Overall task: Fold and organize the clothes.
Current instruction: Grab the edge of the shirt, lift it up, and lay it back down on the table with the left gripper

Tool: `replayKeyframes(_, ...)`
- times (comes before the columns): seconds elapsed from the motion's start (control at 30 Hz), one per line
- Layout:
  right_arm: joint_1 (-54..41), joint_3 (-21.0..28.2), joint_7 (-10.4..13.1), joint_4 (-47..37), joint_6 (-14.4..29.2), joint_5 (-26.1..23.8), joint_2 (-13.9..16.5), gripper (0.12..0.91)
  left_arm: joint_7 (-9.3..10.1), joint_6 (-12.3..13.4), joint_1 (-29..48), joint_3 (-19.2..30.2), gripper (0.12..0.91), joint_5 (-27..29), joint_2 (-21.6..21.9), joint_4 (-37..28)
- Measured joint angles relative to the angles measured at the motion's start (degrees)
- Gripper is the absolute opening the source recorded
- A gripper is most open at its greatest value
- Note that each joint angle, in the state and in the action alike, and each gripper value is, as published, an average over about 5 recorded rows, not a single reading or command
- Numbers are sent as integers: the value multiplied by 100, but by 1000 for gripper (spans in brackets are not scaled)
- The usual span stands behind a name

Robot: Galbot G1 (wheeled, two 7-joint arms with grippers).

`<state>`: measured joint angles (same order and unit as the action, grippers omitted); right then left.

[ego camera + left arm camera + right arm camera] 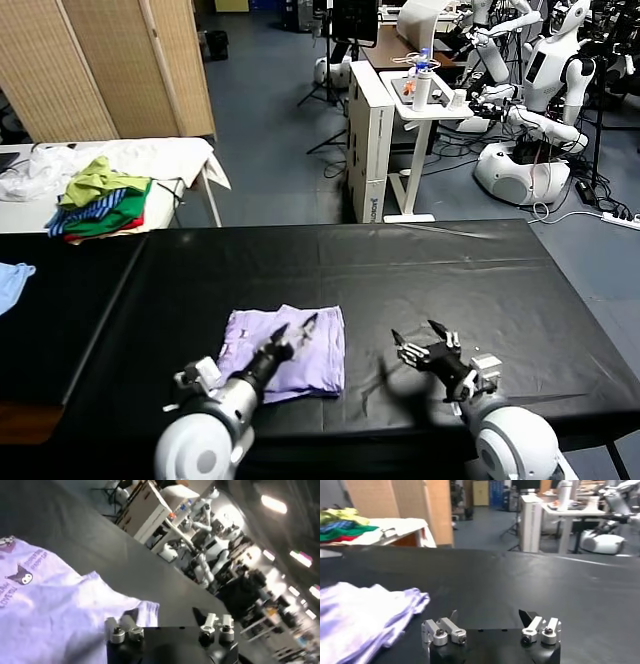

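T-shirt (285, 350) on table (450, 270), left of right tool (425, 338).

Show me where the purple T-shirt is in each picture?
Head view: T-shirt folded on the black table, under the open left gripper.
Left wrist view: T-shirt fills the near side.
Right wrist view: T-shirt beside the gripper.
Shared landmark: the black table.
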<state>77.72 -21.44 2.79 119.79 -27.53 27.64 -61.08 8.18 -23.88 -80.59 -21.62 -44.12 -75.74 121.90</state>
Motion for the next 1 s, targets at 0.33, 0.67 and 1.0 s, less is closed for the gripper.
replayKeyframes(0.33, -102, 256, -52, -9, 45, -67, -69, 907, -785, 823, -292, -882, 907, 1511, 498, -681)
replayKeyframes(0.67, -46, 203, -37, 23, 58, -60, -71, 907, -798, 904, -420, -1068, 907, 1487, 296, -1065)
replayKeyframes(1.0, -49, 220, -27, -22, 58, -100, -117, 907, -792, 744, -547, -1073, 892, 964, 83, -892)
